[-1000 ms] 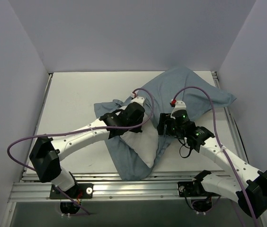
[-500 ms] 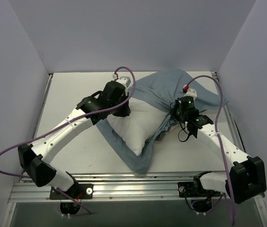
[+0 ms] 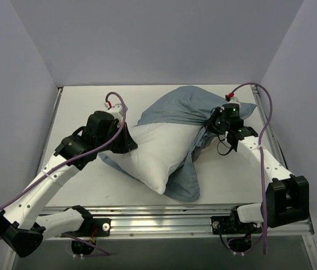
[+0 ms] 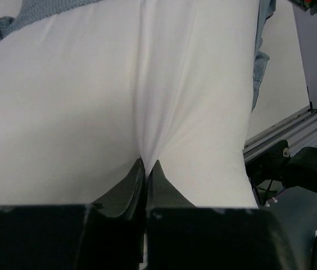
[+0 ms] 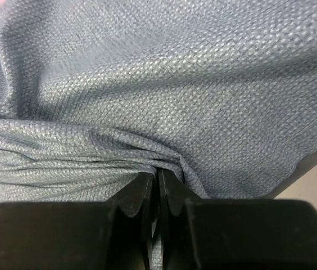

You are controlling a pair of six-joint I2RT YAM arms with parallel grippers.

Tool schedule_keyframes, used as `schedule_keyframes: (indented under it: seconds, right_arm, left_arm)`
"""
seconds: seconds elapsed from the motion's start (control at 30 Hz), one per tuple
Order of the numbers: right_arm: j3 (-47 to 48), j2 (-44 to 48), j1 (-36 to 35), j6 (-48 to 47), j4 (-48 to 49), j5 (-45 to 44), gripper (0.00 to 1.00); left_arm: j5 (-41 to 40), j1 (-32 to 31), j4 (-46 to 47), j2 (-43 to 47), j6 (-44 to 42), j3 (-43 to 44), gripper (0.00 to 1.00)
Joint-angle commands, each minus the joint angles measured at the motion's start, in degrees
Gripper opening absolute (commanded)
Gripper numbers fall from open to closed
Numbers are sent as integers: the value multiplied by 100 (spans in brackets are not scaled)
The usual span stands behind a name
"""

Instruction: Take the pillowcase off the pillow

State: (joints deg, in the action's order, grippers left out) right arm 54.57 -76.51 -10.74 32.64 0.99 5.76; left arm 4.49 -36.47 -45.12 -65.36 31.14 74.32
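While the top view is compared with the frame one second earlier, the left arm has drawn back from the middle of the table (image 3: 74,107) toward the left side. The left gripper (image 3: 130,146) is now at the left corner of the pillow (image 3: 158,151). Much more of the white pillow is uncovered than before. It lies diagonally near the middle of the table, and its near corner points to the front rail (image 3: 164,216). The pillowcase (image 3: 184,104) was earlier spread flat toward the far right corner. Now it is bunched over the far end of the pillow, and a loose fold of it hangs down along the pillow's right side to the near edge. The right gripper (image 3: 209,126) has moved farther back and to the right, and it sits at the gathered cloth there.

From the left wrist view, the left gripper (image 4: 146,169) has its two fingers pressed almost together, with a thin pinch of white pillow (image 4: 80,95) fabric between them. Creases run up from this point. Blue-grey pillowcase (image 4: 46,10) edges show at the top and on the right.

From the right wrist view, the right gripper (image 5: 157,179) is closed tight on a fold of the blue-grey pillowcase (image 5: 203,79). One second ago its jaws were still apart. The woven cloth wrinkles toward the fingertips and fills nearly the whole view.
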Motion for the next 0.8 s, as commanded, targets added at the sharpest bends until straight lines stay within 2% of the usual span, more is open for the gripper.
schedule_keyframes:
  seconds: [0.0,0.07,0.1,0.13,0.17,0.2,0.23,0.27,0.47,0.6,0.77]
  right_arm:
    - [-121,83,486,-495,164,-834,0]
    - [-200,329,205,-662,129,-673,3]
    - [-227,408,117,-715,16,-638,7]
    - [-279,496,12,-776,-55,-637,11]
    - [-306,679,-181,-812,-108,-472,20]
    - [-324,760,-252,-899,-404,-444,26]
    - [-367,978,-314,-944,-503,-348,31]
    - [-394,1085,-358,-961,-591,-295,42]
    - [-202,1761,-587,-1172,-1083,336,69]
    - [280,1719,-779,-1427,-1145,496,77]
    - [1195,911,-1280,-1839,-1119,558,81]
  left_arm:
    - [209,123,-165,665,208,-689,2]
    - [359,-27,310,805,454,-1305,4]
    - [412,-53,398,823,507,-1411,30]
    - [395,-62,443,850,560,-1447,41]
    - [351,-53,408,858,560,-1447,52]
    - [246,-36,364,859,543,-1325,82]
    - [-7,-18,225,824,473,-1211,91]
    - [-131,17,128,780,420,-1079,97]
    - [-353,596,21,411,34,-138,94]
    - [-29,1018,310,-125,-160,64,94]
    - [587,1203,644,-925,-117,-223,94]
